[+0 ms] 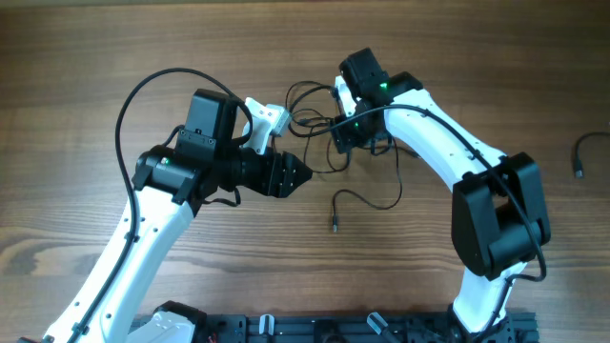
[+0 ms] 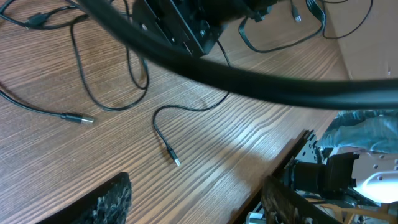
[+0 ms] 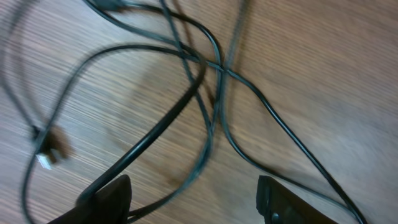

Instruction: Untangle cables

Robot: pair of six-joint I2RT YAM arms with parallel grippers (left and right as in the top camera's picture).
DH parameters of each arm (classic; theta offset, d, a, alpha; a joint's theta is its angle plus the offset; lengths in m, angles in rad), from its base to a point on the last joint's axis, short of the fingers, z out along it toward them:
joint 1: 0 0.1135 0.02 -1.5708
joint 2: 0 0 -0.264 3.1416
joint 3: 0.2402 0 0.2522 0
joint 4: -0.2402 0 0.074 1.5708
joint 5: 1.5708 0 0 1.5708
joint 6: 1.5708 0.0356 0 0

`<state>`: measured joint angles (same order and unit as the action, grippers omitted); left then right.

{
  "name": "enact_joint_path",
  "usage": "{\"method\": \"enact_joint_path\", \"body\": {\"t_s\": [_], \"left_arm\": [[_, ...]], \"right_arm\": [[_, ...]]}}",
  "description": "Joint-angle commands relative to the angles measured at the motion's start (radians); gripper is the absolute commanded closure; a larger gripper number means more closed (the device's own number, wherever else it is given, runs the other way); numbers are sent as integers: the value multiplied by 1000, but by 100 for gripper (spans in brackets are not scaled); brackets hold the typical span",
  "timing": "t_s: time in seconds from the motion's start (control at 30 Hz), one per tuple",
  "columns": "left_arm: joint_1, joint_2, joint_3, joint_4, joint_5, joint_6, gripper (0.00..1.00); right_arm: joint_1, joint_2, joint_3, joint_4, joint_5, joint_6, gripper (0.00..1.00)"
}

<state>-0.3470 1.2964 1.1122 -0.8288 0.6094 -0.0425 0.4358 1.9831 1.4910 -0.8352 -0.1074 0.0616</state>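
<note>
**Desk:** What is lying nearest the arms' bases?

**Photographer:** A loose strand (image 1: pixel 367 198) of thin black wire is curling across the wooden table (image 1: pixel 76 57) at lower centre of the overhead frame. Its plug (image 1: pixel 335 227) is pointing toward the bottom edge, apart from both arms.

**Desk:** And the left arm?

**Photographer:** It is reaching in from lower left. The left gripper (image 2: pixel 196 202) is hanging released just left of centre, its fingers (image 2: pixel 109 202) spreading wide over bare wood and gripping nothing. One of the robot's thick black cables (image 2: pixel 261 90) is cutting across its wrist view.

**Desk:** The right one?

**Photographer:** It is arching in from lower right to upper centre. The right gripper (image 3: pixel 194 199) is also standing released, jaws parted above the cables (image 3: pixel 214 68). One strand is running down close beside the left-hand finger in the wrist frame, though blur is hiding whether they are touching.

**Desk:** Where is the task's thing sitting?

**Photographer:** The tangle (image 1: pixel 313 119) is lying at upper centre of the overhead frame, between the two grippers, its wires crossing and looping over one another. Farther off, another thin black wire (image 1: pixel 583 152) is poking in at the right edge, well apart from the rest.
</note>
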Motion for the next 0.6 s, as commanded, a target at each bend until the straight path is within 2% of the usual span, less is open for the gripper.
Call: {"method": "enact_joint_path", "body": {"t_s": [0.0,0.17,0.3,0.4,0.47,0.5,0.57], "left_arm": [[-3,-13,9,-4,-9,11,32],[-3,-13,9,-5,-9,11,32],[-4,-13,9,-9,-9,12,32],[-4,-13,9,-19,-9,11,32],[-4,-13,9,-25,-9,11,32],[-4,-13,9,-29,-8,11,32],[-4,-13,9,-24,-8,11,32]], "right_arm": [[3,10,2,39,-82,9,32],[3,2,73,62,-85,232,31],[14,5,71,64,-184,444,33],[40,10,71,70,-181,496,34],[49,11,49,99,-173,496,43],[49,14,26,117,-157,496,55],[49,36,-43,177,-152,451,56]]}}
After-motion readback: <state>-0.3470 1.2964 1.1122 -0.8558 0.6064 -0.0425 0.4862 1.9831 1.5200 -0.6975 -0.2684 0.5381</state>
